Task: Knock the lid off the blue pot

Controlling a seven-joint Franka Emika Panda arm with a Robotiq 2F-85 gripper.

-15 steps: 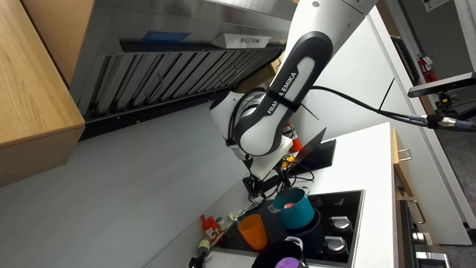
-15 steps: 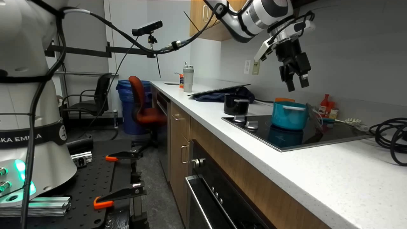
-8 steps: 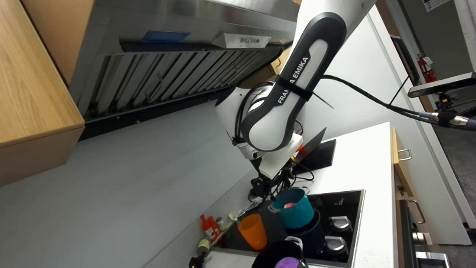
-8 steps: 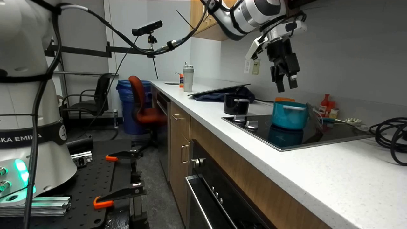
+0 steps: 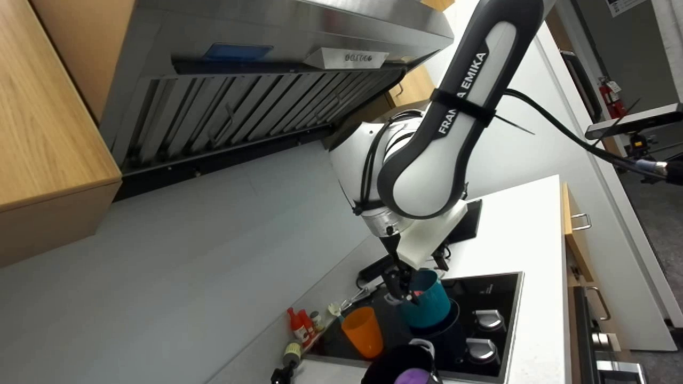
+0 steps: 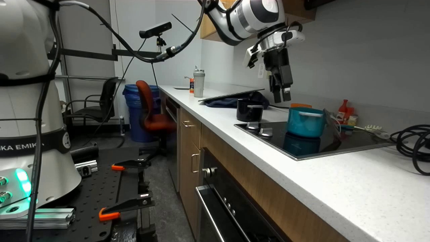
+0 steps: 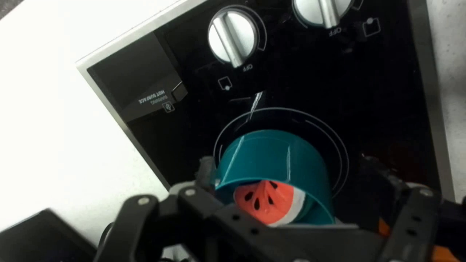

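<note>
The blue pot (image 5: 431, 309) stands on the stove and also shows in an exterior view (image 6: 304, 125) and the wrist view (image 7: 269, 156). Its top is uncovered and a red watermelon-patterned toy (image 7: 267, 200) sits inside. The grey-black lid (image 6: 332, 123) is tilted on edge against the pot's side; I cannot make it out in the wrist view. My gripper (image 6: 282, 98) is open and empty, above the counter and beside the pot. In an exterior view the gripper (image 5: 410, 294) overlaps the pot. In the wrist view its fingers (image 7: 294, 169) are spread either side of the pot.
An orange cup (image 5: 364, 332) stands beside the blue pot. A black pot (image 6: 249, 110) has a purple vessel (image 5: 412, 376) in it. Red bottles (image 6: 342, 111) and utensils (image 6: 368, 128) lie toward the wall. Stove knobs (image 7: 233, 38) face the counter edge. Cables (image 6: 416, 141) coil at the far end.
My gripper has moved left and slightly down in an exterior view, and right and down in the other viewpoint, so it now overlaps the blue pot there. The pot and lid have not moved.
</note>
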